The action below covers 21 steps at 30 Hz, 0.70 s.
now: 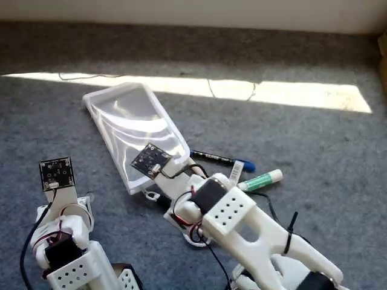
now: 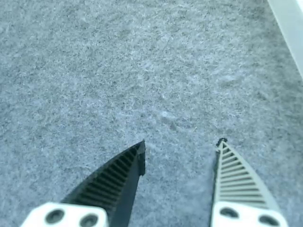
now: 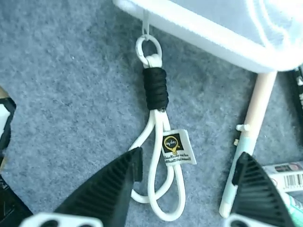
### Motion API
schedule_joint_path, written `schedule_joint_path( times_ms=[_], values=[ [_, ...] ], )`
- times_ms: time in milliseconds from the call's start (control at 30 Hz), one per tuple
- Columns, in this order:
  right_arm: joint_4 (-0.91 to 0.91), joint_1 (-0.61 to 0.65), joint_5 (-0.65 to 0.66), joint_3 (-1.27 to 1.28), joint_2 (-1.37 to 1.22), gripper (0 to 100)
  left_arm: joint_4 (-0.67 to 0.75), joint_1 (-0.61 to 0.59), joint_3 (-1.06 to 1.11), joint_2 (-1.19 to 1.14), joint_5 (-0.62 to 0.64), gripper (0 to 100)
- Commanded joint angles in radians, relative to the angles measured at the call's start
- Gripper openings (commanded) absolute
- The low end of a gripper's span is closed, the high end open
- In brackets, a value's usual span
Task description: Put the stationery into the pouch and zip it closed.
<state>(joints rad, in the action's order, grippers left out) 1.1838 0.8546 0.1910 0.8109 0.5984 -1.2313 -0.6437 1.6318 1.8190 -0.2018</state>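
The clear white-edged pouch [image 1: 133, 127] lies flat on the grey carpet. Its zipper pull, a white cord loop [image 3: 158, 142] with a black wrap and a small tag, trails from the pouch's corner [image 3: 208, 28]. My right gripper [image 3: 189, 156] hangs open directly over that cord, one finger on each side, touching nothing. A pale pen [image 3: 251, 127] lies beside the cord against the pouch edge. A black marker with a blue cap [image 1: 219, 159] and a green-and-white stick [image 1: 261, 179] lie right of the pouch. My left gripper [image 2: 182, 143] is open over bare carpet, holding nothing.
The right arm [image 1: 242, 223] stretches from the lower right toward the pouch's near end. The left arm [image 1: 60, 235] stays at the lower left. A sunlit strip [image 1: 272, 92] and a thin cable cross the carpet behind the pouch. A pouch edge [image 2: 289, 21] shows near the left gripper.
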Motion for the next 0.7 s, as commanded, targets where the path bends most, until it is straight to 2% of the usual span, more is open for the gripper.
schedule_joint_path(
  times_ms=[0, 300, 467, 667],
  values=[
    [-0.105, 0.048, -0.012, -0.088, -0.136, 28.5, 0.018, -0.004, -0.007, 0.005, -0.009, 24],
    [-0.191, 0.071, -0.015, -0.150, -0.332, 28.3, 0.018, -0.004, -0.007, 0.005, -0.009, 23],
    [-0.255, 0.111, -0.015, -0.150, -0.389, 21.7, 0.018, -0.004, -0.007, 0.005, -0.009, 23],
    [-0.297, 0.108, -0.015, -0.150, -0.446, 21.4, 0.018, -0.004, -0.005, 0.005, -0.009, 23]
  ],
)
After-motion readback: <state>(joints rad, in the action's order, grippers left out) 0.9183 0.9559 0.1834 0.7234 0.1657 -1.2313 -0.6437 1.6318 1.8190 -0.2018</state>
